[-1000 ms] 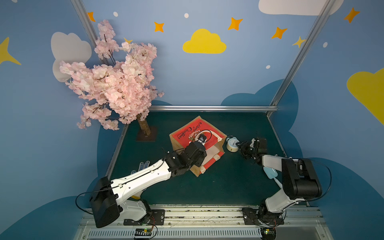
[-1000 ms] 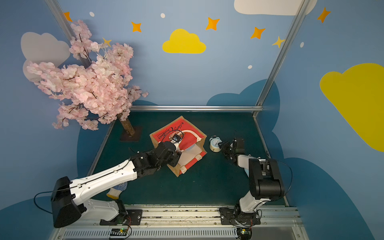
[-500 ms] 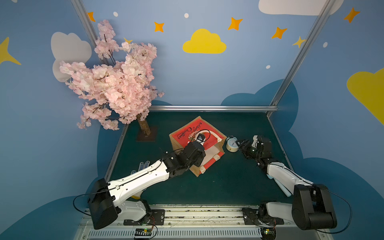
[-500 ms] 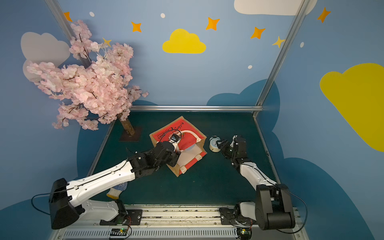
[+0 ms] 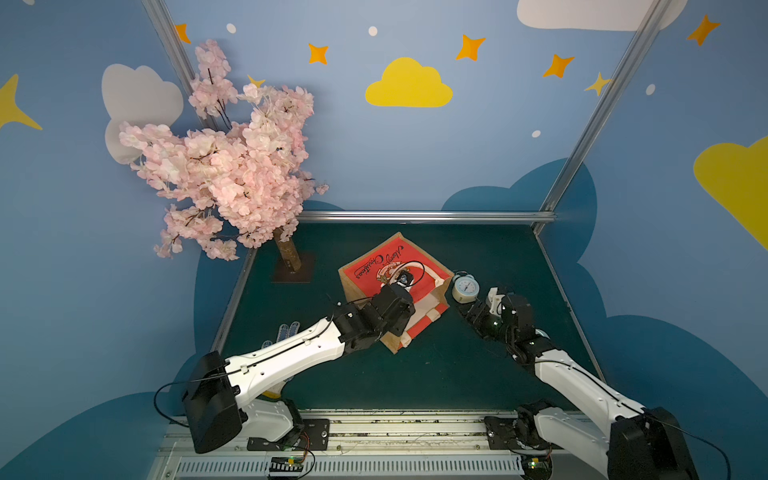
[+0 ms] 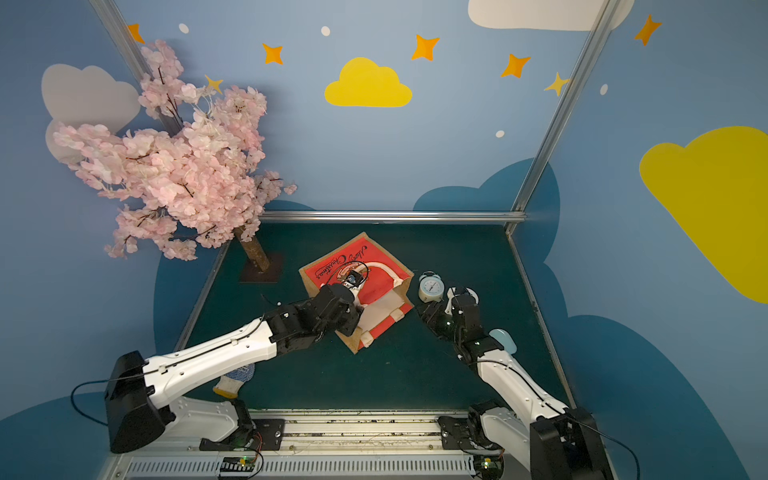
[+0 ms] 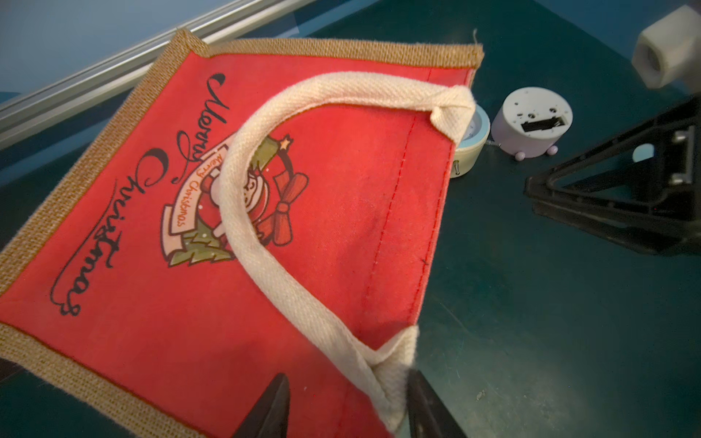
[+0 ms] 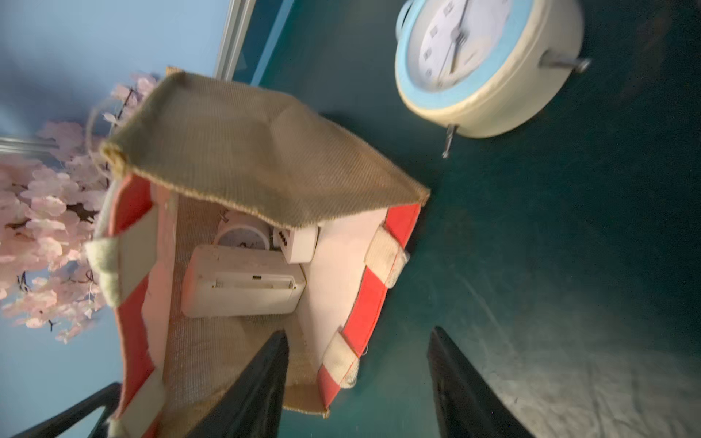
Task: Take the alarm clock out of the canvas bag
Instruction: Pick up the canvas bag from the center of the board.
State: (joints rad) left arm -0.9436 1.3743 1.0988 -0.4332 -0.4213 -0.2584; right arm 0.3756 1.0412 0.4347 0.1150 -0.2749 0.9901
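In both top views the walls (image 5: 415,166) are light blue. A yellow cloud (image 5: 408,85) sits in the upper middle, a white cloud (image 5: 582,14) is at the upper right, and orange stars (image 5: 469,47) dot the top. Dark blue cloud shapes (image 5: 511,195) run low on the walls. Shiny metal poles (image 5: 598,104) stand in the corners. A metal bar (image 5: 415,216) lies along the back of the dark green floor mat (image 5: 415,374). A pink blossom tree (image 5: 232,166) stands at the left on a dark square base (image 5: 293,273)

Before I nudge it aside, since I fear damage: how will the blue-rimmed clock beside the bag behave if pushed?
The blue-rimmed clock has a round drum body, so it may roll. Its thin metal feet could snag the green mat. It looks rigid, not floppy.
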